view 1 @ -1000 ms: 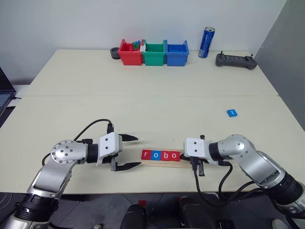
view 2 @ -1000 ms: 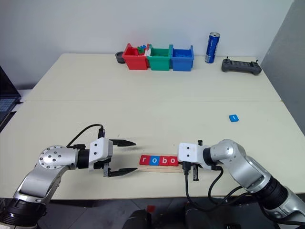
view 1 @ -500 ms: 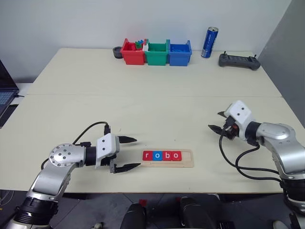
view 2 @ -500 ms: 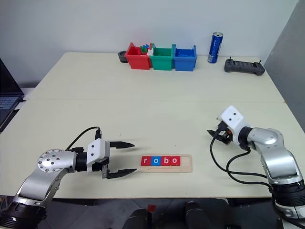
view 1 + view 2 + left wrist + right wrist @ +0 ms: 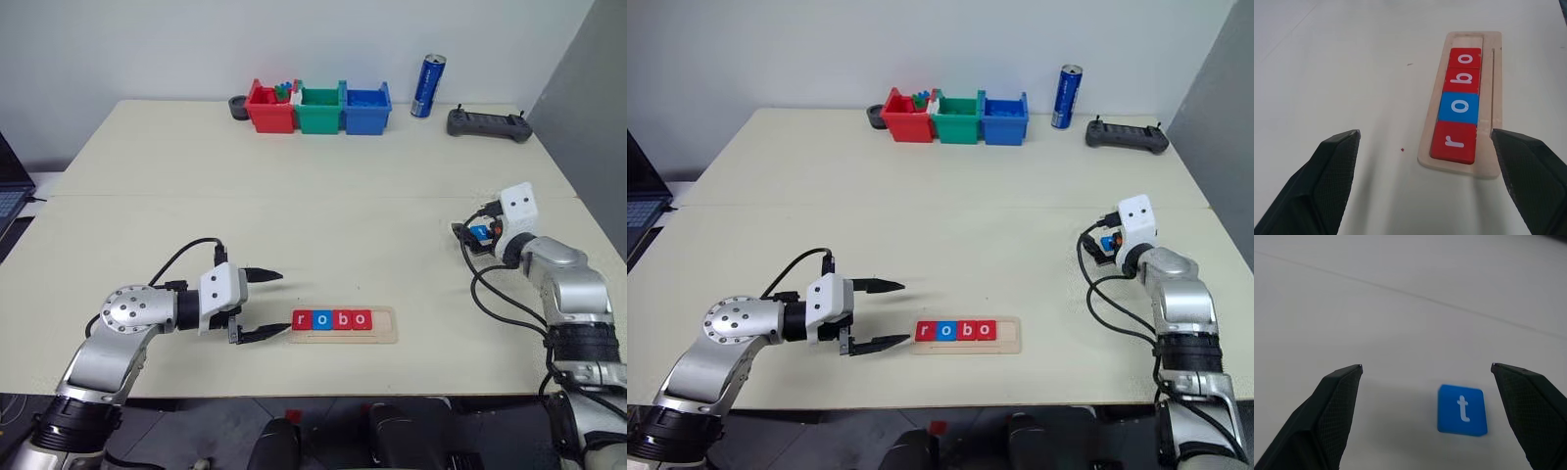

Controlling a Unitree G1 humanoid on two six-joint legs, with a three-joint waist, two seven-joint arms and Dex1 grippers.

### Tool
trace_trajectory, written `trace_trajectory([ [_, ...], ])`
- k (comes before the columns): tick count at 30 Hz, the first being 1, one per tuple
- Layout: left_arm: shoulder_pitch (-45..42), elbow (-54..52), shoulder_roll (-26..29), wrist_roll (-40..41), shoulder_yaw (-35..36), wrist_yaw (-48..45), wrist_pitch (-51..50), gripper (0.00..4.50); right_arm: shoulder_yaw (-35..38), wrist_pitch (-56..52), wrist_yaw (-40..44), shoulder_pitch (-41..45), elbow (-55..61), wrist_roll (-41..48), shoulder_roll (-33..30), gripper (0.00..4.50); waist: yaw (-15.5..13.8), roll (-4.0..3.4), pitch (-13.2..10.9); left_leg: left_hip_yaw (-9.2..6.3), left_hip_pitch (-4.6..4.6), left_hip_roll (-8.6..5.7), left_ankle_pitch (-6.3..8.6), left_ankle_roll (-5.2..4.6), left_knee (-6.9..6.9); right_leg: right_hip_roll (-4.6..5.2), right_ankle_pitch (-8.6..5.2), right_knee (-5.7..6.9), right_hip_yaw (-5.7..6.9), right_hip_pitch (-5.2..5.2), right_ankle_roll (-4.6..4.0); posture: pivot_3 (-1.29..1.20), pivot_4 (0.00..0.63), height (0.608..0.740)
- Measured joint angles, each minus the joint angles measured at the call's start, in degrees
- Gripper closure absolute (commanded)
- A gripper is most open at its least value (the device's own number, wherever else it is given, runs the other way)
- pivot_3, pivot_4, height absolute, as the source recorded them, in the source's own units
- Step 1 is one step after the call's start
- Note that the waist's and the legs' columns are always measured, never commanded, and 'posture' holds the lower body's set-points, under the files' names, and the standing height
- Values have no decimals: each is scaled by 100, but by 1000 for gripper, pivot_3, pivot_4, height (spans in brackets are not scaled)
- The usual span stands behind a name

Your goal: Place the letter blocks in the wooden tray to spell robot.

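Last block pending: right claw (image 5: 1425, 396) spread wide over blue t tile (image 5: 1462, 410); next, lower, pinch, carry to wooden tray (image 5: 384, 326).

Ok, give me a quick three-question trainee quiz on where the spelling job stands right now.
1. True or false: the long pale wooden tray already holds five square letter tiles.
2. Which letters sit in the tray, in order from the open left gripper?
3. The small blue square tile marked t lies: A) in the tray, B) flat on the cream table between the open right gripper's fingers, C) in the blue plastic bin.

Key:
1. False: four tiles, with the end slot bare.
2. r, o, b, o.
3. B.
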State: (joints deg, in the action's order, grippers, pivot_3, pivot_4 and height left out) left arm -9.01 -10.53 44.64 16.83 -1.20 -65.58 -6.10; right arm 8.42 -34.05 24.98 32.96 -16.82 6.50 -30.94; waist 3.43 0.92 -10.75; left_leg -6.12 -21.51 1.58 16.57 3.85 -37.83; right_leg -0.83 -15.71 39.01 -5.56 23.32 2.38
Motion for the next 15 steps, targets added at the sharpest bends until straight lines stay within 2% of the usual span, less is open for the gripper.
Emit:
trace_trajectory([
  [3,-46,-25,-7,1,-60,-1,-103,0,43,234,-4,289,-1004,34,15,25,2,-3,-2,1,0,0,0,-1,2,0,0,0,0,1,0,0,150,740],
  [6,-78,-23,-35,-4,-91,-4,-112,0,50,461,36,523,-1524,42,15,25,7,-3,-2,0,2,0,0,-1,1,0,0,1,0,0,0,0,150,740],
  [7,-79,-23,-39,-4,-91,-4,-112,0,50,462,53,572,-1612,50,15,190,7,-4,-2,0,4,0,0,-1,1,0,0,1,-1,-1,0,0,150,740],
  [9,-59,-23,-39,-4,-90,-7,-95,0,53,415,98,587,-1649,94,17,551,12,-4,-1,-1,5,0,0,-1,0,0,0,2,0,-3,0,0,150,740],
  [11,29,-18,-39,-4,-86,-16,-31,0,73,320,109,587,-1624,164,45,1156,17,-4,0,-1,6,0,0,-1,0,0,0,2,0,-6,0,0,150,740],
  [15,272,102,-38,-3,-62,-44,206,0,225,139,-52,568,-1565,210,82,2632,8,-1,2,-2,7,0,0,-1,-1,0,0,2,1,-8,0,0,150,740],
])
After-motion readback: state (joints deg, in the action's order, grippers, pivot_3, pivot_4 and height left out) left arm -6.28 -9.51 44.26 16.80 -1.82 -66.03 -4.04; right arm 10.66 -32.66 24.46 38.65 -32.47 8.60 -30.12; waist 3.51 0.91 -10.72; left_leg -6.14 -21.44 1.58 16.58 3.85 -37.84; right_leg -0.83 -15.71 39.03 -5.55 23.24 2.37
